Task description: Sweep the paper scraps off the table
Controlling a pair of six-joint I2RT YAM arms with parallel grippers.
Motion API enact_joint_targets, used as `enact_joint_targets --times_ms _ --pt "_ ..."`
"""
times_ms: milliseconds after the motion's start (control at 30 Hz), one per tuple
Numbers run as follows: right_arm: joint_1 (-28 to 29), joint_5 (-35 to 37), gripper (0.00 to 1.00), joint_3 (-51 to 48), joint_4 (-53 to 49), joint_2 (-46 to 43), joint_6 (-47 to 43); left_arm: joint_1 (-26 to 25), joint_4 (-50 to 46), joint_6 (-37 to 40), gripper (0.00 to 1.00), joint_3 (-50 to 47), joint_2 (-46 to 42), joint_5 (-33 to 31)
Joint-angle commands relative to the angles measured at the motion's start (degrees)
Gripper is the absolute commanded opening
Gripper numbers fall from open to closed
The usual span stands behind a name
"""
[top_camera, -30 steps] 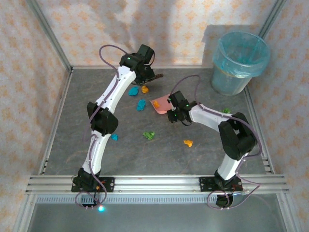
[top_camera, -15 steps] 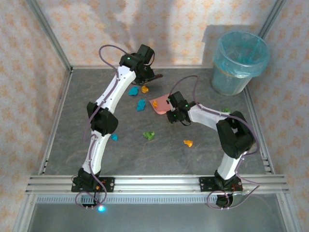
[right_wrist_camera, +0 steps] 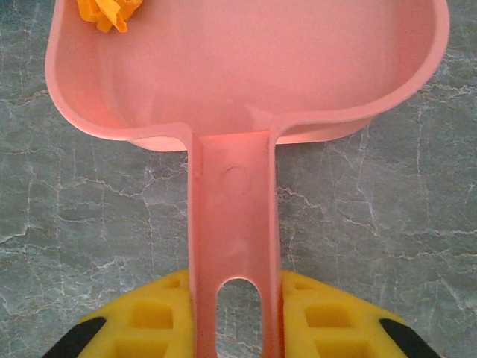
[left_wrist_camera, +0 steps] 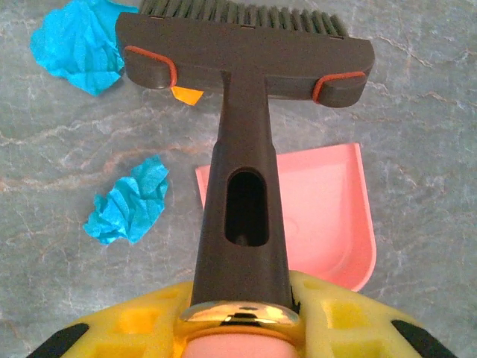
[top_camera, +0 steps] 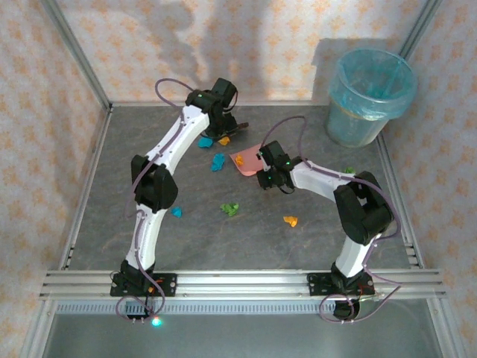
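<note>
My left gripper [left_wrist_camera: 238, 317] is shut on the handle of the dark brown brush [left_wrist_camera: 242, 52], whose bristles are still above the table [top_camera: 112, 224] at the back, beside an orange scrap [left_wrist_camera: 186, 95] and two blue scraps [left_wrist_camera: 74, 45] [left_wrist_camera: 128, 209]. My right gripper [right_wrist_camera: 235, 317] is shut on the handle of the pink dustpan [right_wrist_camera: 246, 67], which lies flat just right of the brush with one orange scrap [right_wrist_camera: 108, 11] inside. From above, the brush [top_camera: 235, 128] is behind the dustpan [top_camera: 246, 160]. More paper scraps lie loose: green [top_camera: 229, 209], orange [top_camera: 290, 221], blue [top_camera: 177, 212].
A light blue bin [top_camera: 370, 95] lined with a bag stands in the back right corner. A small green scrap [top_camera: 349, 171] lies beside the right arm's elbow. Patterned walls close in the left, back and right sides; aluminium rails [top_camera: 238, 282] edge the front.
The left gripper has swung the brush head a little nearer, toward the orange scrap and the dustpan. The right arm has shifted the dustpan only slightly.
</note>
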Motion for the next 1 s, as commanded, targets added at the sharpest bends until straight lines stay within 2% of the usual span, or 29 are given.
enact_joint_targets --times_ms 0,233,400,567,967 --pt "0.16 0.32 0.00 -0.36 -0.29 0.24 -0.90 -0.71 0.94 -2.28 0.00 -1.75 -3.81 3.44" --pt "0.17 0.97 0.00 -0.27 -0.58 0.31 -0.65 -2.81 0.75 -3.22 0.00 -3.79 -5.65 3.51" --pt "0.14 0.81 0.00 -0.53 -0.38 0.17 -0.70 -3.08 8.04 -7.16 0.00 -15.92 -12.44 5.28" --pt "0.14 0.04 0.00 -0.52 -0.59 0.36 -1.02 -3.16 12.18 -8.75 0.00 -22.08 -15.75 7.90" --pt "0.14 0.86 0.00 -3.59 -1.23 -3.23 -0.85 -1.99 4.62 -2.68 0.00 -15.13 -15.11 4.44"
